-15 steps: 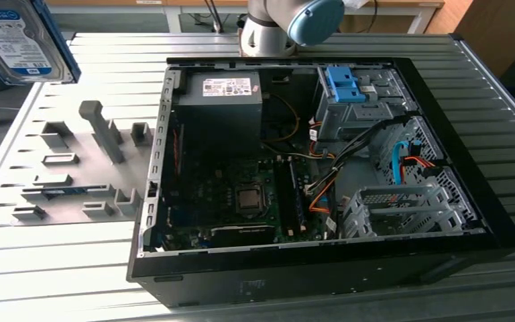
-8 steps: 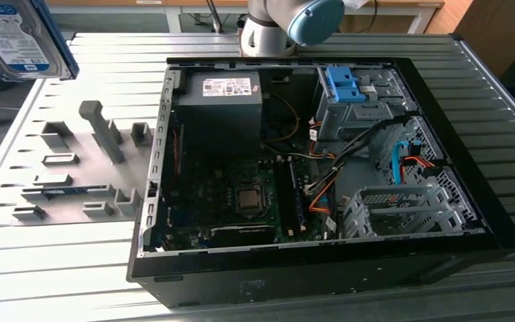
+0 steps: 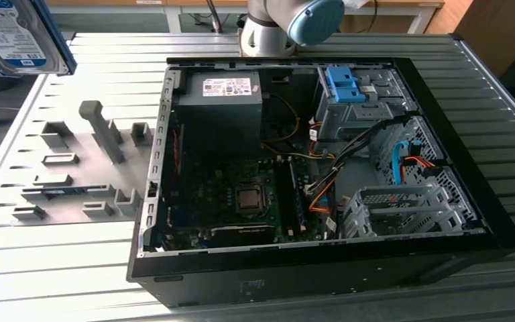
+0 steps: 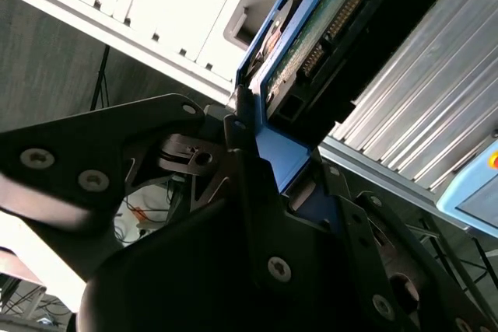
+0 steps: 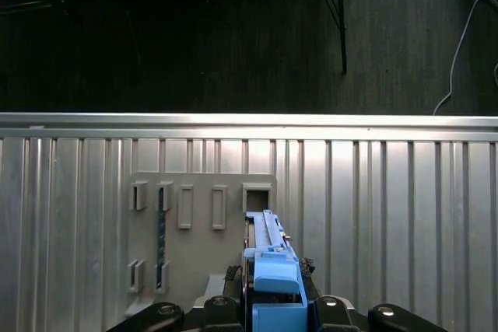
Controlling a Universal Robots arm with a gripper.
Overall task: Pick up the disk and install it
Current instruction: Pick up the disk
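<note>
Fingers (image 4: 243, 162) clamped on the blue-railed end of the disk (image 4: 307, 33), holding it edge-on. It hangs in the air at the exterior view's far left, over the slotted grey plate (image 3: 78, 168) on the counter (image 3: 61, 268), well apart from the open computer case (image 3: 472, 201).

The arm (image 3: 269, 32) was a silver-grey tube, and a round pale-blue cap (image 3: 316, 19) covered its joint. The end effector (image 4: 278, 150) was matte black, built of flat angular plates (image 4: 93, 153) and hinged links. Silver screws (image 4: 279, 268) dotted it. In the first wrist view its black frame carried bright round screw heads too.
</note>
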